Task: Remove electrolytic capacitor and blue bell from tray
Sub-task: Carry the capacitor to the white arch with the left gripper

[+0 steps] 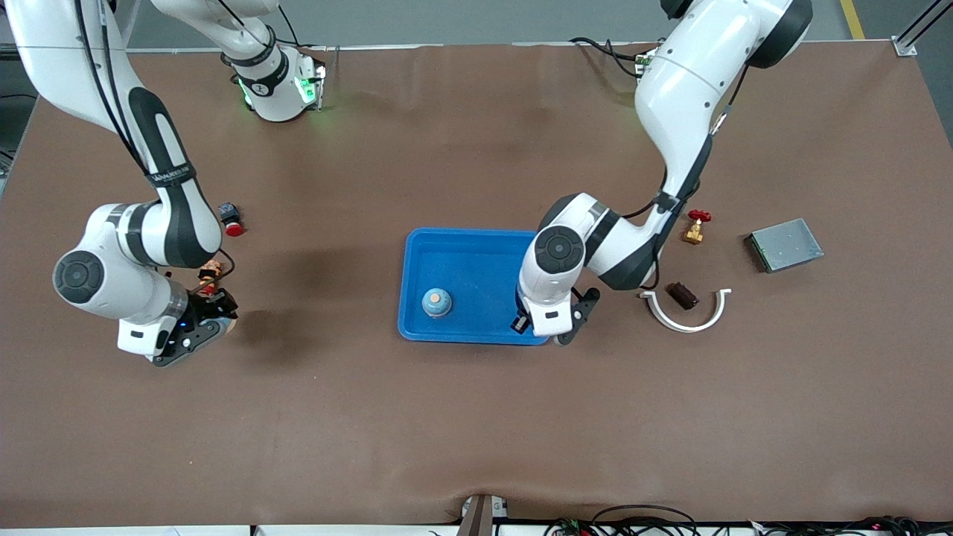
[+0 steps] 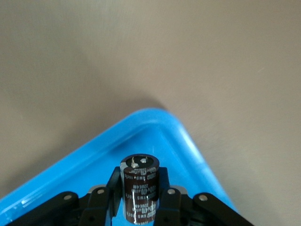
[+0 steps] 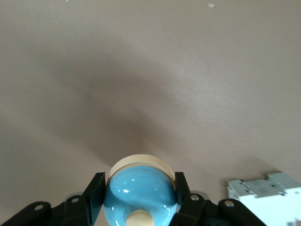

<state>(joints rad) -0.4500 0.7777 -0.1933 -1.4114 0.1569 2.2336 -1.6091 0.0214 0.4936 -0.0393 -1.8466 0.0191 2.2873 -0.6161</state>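
Two grippers are hanging loaded as I am watching from the remote desk, clock hours read off the front view. The left gripper (image 2: 140,182) is hovering over the 4 o'clock corner of the blue tray (image 1: 476,233), its fingers (image 2: 165,195) clamping an upright dark brown capacitor (image 2: 139,193) by its sides. The right gripper (image 3: 139,194) is hovering over bare table well out at the tray's 9 o'clock, its pincer squeezing a blue bell (image 3: 140,184) with a cream base. A white-grey block (image 3: 265,197) is lying on the table near it. A second blue bell (image 1: 436,301) is sitting inside the tray, at the 7 o'clock part of its floor. A red button (image 1: 232,222) is resting at 1 o'clock from the right gripper. Out at the tray's 3 o'clock are lying a brass valve (image 1: 695,228) with a red handle, a grey metal box (image 1: 785,245), a white curved bracket (image 1: 689,318), and a small dark brown block (image 1: 682,295) inside the bracket's curve
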